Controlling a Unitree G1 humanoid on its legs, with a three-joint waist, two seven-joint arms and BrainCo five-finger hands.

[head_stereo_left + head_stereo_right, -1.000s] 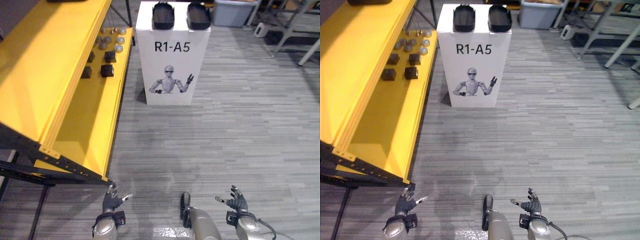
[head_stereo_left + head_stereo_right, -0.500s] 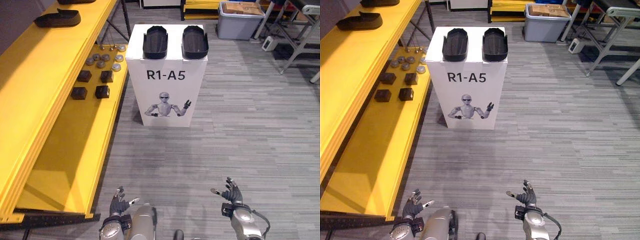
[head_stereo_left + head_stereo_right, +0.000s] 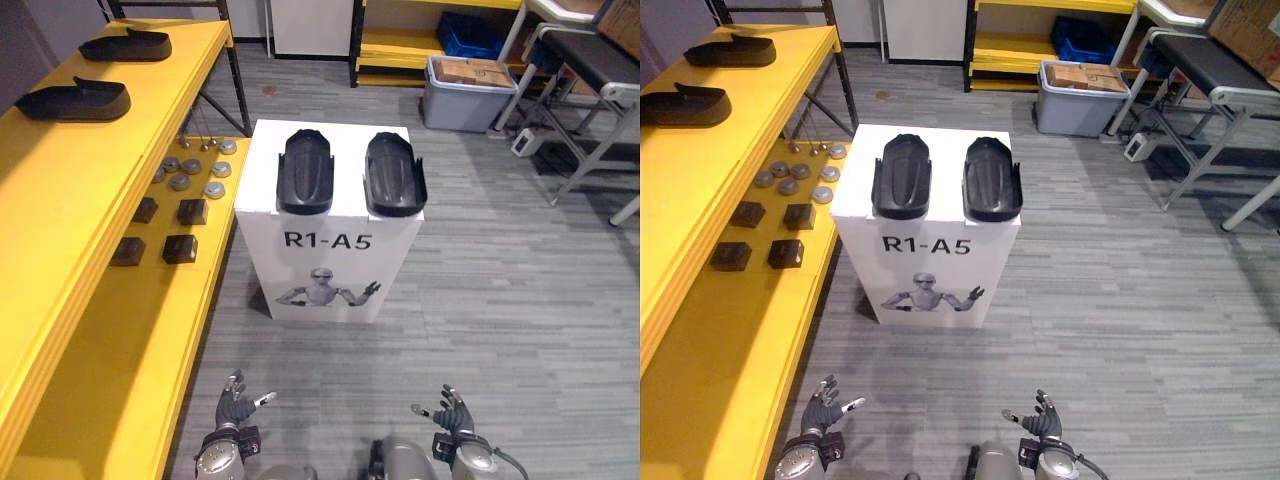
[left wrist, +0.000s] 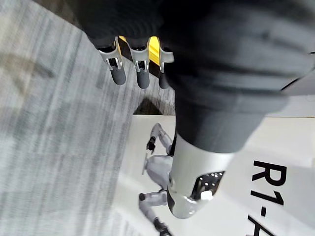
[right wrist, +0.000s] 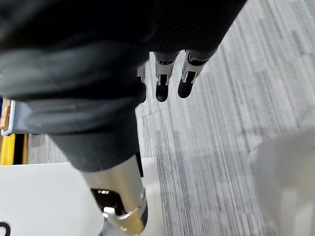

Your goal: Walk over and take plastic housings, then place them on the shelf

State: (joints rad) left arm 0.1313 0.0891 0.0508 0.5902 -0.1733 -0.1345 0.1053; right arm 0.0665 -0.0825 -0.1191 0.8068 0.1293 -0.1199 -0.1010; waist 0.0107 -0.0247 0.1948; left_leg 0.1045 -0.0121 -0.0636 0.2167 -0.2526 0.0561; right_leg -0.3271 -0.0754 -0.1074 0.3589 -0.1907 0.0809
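Observation:
Two black plastic housings lie side by side on top of a white pedestal (image 3: 330,265): the left housing (image 3: 305,171) and the right housing (image 3: 392,173). Two more black housings (image 3: 72,100) (image 3: 128,45) rest on the top yellow shelf (image 3: 60,190) at the left. My left hand (image 3: 236,408) and right hand (image 3: 450,412) hang low over the grey floor, well short of the pedestal, both open with fingers spread and holding nothing. The left hand's fingers (image 4: 116,71) and the right hand's fingers (image 5: 162,78) point forward and down.
The lower yellow shelf (image 3: 120,370) carries several small dark blocks (image 3: 180,248) and round metal parts (image 3: 190,170). A grey bin (image 3: 470,92) stands behind the pedestal, and metal table legs (image 3: 590,150) stand at the right. Grey floor (image 3: 520,300) lies open to the right.
The whole picture has shifted: the camera moved closer to the pedestal and tilted up, so the pedestal top and housings sit lower and larger. Both hands stay open and low.

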